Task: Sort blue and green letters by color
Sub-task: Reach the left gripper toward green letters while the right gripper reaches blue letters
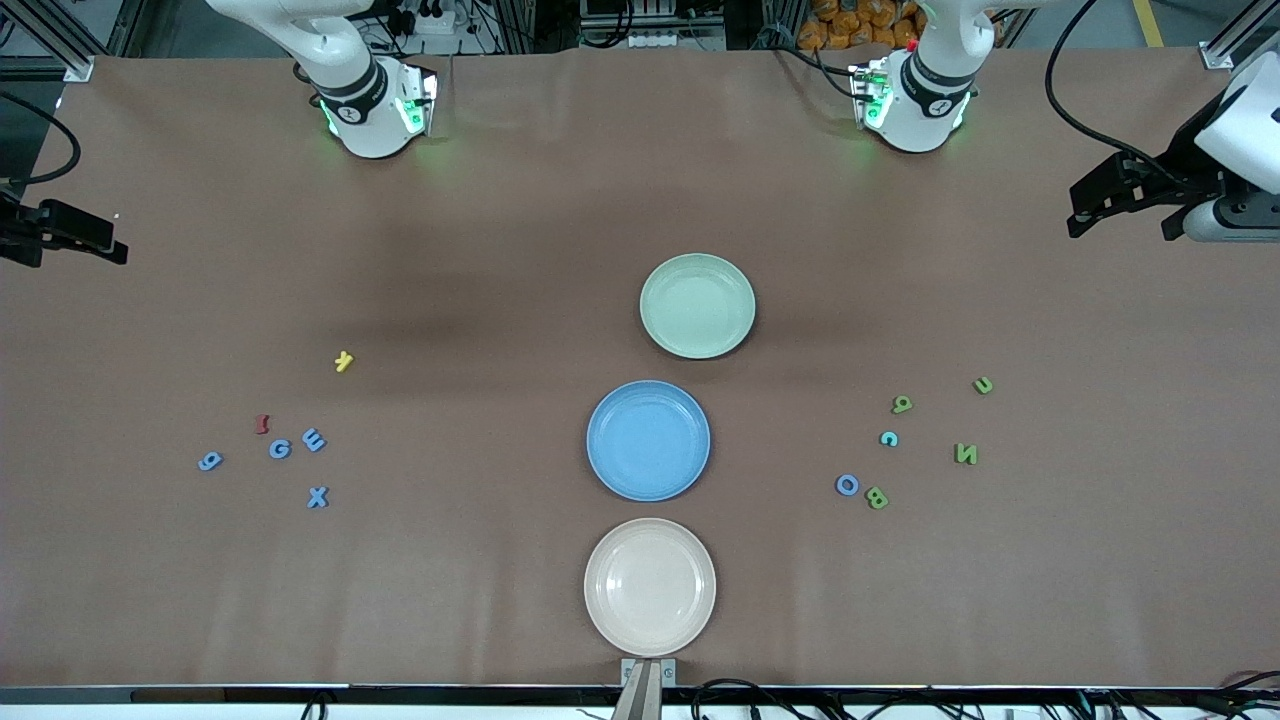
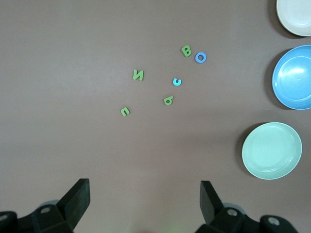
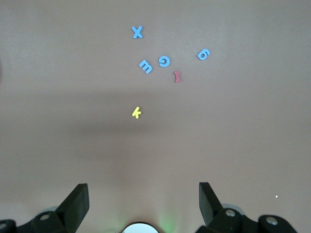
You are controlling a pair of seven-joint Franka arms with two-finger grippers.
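Foam-like blue letters [image 3: 164, 61] and green letters [image 2: 138, 74] lie flat, well ahead of the fingertips; they look light, stiff and thin, best pinched across their outer edges. Left gripper [image 2: 146, 196] and right gripper [image 3: 144, 196] hang spread wide, holding nothing, both well apart from the plates [image 1: 597, 440].

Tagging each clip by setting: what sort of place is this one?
Most likely a robotics lab bench: two arms mounted along a brown-covered table, cables and aluminium framing at its edges, with staged plates and small letters laid out.
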